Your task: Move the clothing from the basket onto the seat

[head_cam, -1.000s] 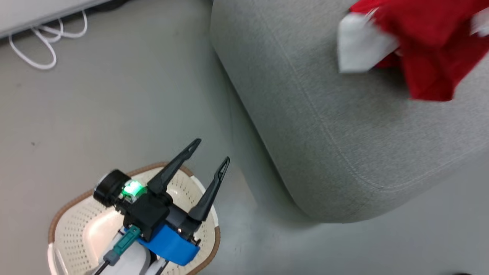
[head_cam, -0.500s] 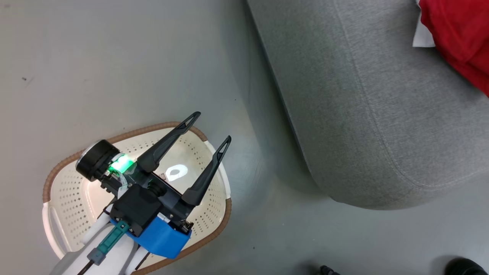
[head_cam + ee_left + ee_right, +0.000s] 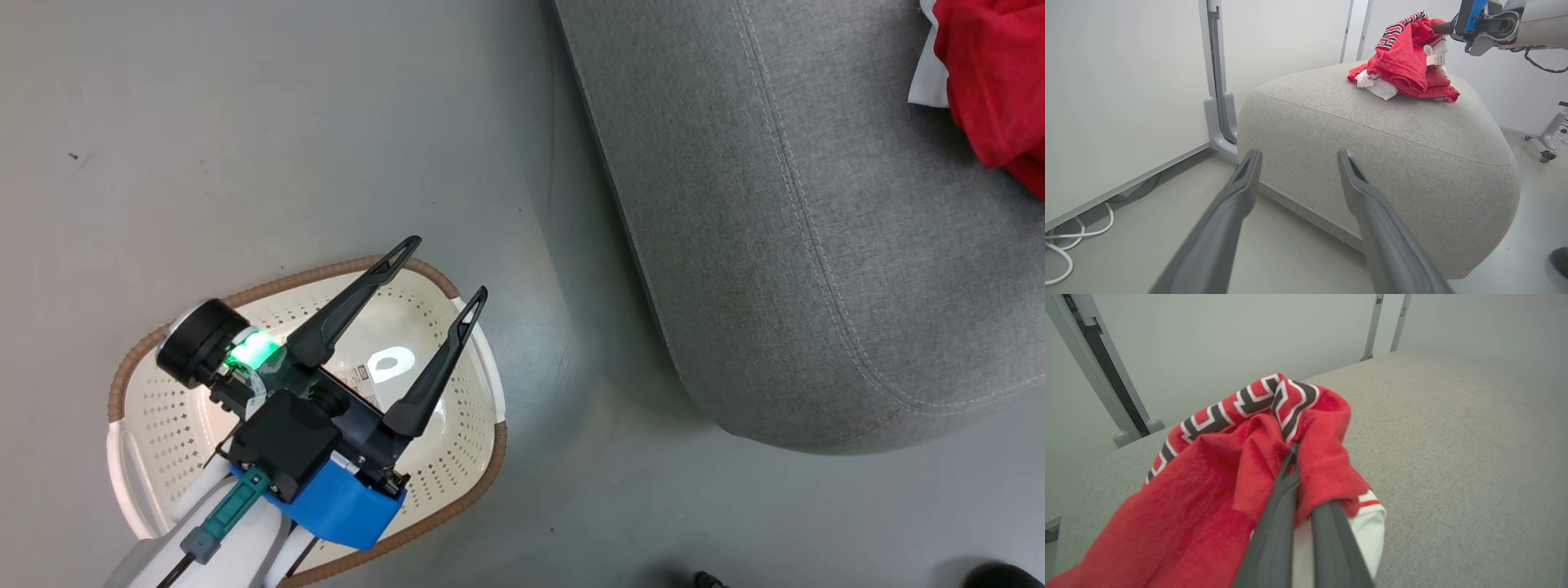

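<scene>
Overhead, head view gives cream-white perforated plastic basket (image 3: 163, 425) with brown woven rim, on floor beside rounded grey fabric couch (image 3: 816, 245), small sticker (image 3: 363, 377) on its bottom. Left gripper (image 3: 449, 265) above basket, fingers spread, free. Right wrist view (closer) shows right gripper (image 3: 1294, 455) clamped on red garments with white trim (image 3: 1208, 477), bunched atop couch.

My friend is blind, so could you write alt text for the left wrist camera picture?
Red clothing rests on a big grey seat, its top pinched by the shut right claw at upper right. The left claw stands open and empty in the foreground.
</scene>
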Controlling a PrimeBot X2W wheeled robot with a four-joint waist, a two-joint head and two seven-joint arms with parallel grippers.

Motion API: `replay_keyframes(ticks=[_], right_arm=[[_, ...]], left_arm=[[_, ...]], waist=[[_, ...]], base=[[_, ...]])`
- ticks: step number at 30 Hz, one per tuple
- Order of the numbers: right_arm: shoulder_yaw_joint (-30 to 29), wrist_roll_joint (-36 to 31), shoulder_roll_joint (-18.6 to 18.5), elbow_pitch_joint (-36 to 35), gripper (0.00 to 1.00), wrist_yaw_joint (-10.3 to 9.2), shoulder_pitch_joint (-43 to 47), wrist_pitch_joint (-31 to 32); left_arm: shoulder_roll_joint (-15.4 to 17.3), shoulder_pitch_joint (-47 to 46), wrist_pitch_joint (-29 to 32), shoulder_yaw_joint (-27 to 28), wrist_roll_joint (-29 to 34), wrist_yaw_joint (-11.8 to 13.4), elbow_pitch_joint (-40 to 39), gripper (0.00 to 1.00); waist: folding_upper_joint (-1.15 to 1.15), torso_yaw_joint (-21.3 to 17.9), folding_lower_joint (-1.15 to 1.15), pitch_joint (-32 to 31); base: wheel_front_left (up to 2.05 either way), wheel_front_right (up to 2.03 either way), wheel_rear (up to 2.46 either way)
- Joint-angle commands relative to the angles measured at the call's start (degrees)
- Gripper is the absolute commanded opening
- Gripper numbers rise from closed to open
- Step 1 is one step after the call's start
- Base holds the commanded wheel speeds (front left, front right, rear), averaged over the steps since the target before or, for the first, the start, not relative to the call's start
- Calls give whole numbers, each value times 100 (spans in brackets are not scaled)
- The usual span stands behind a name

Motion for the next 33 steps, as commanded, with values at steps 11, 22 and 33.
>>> replay_keyframes(ticks=[11,22,33], right_arm=[[-67,-88,-123,457,100,3,24,-148],[-123,-291,43,292,100,3,190,-117],[462,-196,-17,-3,100,3,749,-163]], left_arm=[[-65,-47,-53,15,-48,52,105,100],[-166,-4,-73,-6,-98,60,209,100],[-634,153,-78,66,-153,-3,405,100]], waist=[[0,10,-1,-130],[0,39,-1,-299],[0,290,-1,-913]], base=[[0,0,0],[0,0,0],[0,0,0]])
